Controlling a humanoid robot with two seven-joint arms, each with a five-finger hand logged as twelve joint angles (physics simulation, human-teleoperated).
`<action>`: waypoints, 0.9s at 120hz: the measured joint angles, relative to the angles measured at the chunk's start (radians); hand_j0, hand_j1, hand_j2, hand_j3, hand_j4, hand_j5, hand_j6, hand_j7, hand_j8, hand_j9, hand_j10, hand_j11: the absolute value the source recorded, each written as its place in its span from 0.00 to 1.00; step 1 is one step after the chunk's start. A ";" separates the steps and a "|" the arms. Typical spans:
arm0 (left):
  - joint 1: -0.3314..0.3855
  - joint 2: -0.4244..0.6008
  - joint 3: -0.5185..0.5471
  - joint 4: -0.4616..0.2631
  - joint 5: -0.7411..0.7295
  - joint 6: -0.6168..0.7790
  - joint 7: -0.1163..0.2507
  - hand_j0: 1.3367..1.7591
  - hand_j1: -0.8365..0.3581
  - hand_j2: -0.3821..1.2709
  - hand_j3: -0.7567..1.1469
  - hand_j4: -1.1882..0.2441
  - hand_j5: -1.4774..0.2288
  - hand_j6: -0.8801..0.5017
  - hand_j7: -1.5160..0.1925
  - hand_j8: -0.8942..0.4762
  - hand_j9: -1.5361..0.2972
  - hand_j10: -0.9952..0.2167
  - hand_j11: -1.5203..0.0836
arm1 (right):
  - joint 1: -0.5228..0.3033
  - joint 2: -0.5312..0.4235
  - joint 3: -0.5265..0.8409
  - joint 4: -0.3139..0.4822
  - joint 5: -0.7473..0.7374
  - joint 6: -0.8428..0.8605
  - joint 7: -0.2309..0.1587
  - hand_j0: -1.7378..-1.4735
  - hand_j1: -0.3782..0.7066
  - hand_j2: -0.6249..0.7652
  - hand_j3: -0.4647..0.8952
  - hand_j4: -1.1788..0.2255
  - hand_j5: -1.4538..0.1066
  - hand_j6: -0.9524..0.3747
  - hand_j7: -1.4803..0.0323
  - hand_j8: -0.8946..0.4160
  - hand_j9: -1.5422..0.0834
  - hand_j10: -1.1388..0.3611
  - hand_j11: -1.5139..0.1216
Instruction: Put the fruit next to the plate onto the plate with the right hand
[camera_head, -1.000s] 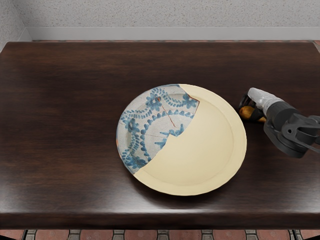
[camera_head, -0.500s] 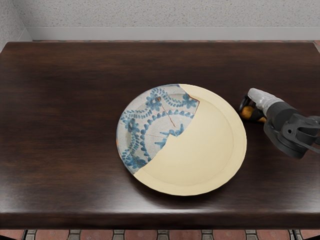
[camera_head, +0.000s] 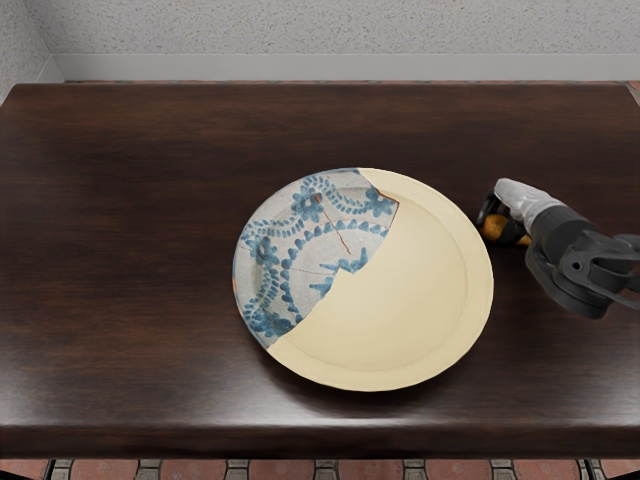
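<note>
Head view, the only 1 we have: the plate (camera_head: 402, 305) lies on the dark table (camera_head: 130, 250), with nothing on it. It is in 2 finishes, blue-patterned on its left part and plain cream on the rest.

The fruit (camera_head: 492, 228) sits on the table just right of the plate, close beside the rim but apart from it, level with the plate's upper half. Only a small orange-brown patch of it shows, because the right hand (camera_head: 512, 206) lies over and around it. That hand's arm reaches in from right of the plate. We cannot tell whether the hand is clamped on the fruit or merely lying against it, since the contact is hidden. No left arm shows.

We judge that the grasp is the step in hand and that the carry to the plate is not yet begun.

The fruit looks small and rounded, so we expect it to be light and fairly firm, with a smooth skin that could slip or roll away from the plate if it is pressed from 1 side only. We would hold it across its widest part, from opposite sides, squeezing only lightly. The lift must carry it over the raised rim. We would set it down on the flat middle of the plate, where it is least likely to roll off.
</note>
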 joint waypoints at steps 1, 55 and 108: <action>0.000 0.000 0.000 0.000 0.000 0.000 0.000 0.76 0.99 0.23 0.40 0.83 0.86 0.63 0.88 0.65 0.83 0.82 0.94 | 0.000 0.000 0.000 0.000 0.000 0.000 0.000 0.39 0.62 0.48 0.34 0.27 0.39 0.40 0.35 0.36 0.37 0.39 0.31; 0.000 0.000 0.000 0.000 0.000 0.000 0.000 0.76 0.99 0.23 0.40 0.83 0.86 0.63 0.88 0.65 0.83 0.82 0.94 | -0.006 0.001 0.001 -0.005 0.014 -0.001 0.000 0.36 0.52 0.60 0.34 0.28 0.37 0.26 0.35 0.22 0.38 0.28 0.32; 0.000 0.000 0.001 0.000 0.000 0.000 0.000 0.76 0.99 0.23 0.40 0.83 0.86 0.63 0.88 0.65 0.84 0.82 0.94 | 0.002 -0.077 0.129 0.004 0.036 0.015 0.002 0.31 0.67 0.81 0.34 0.32 0.30 0.34 0.35 0.28 0.35 0.30 0.32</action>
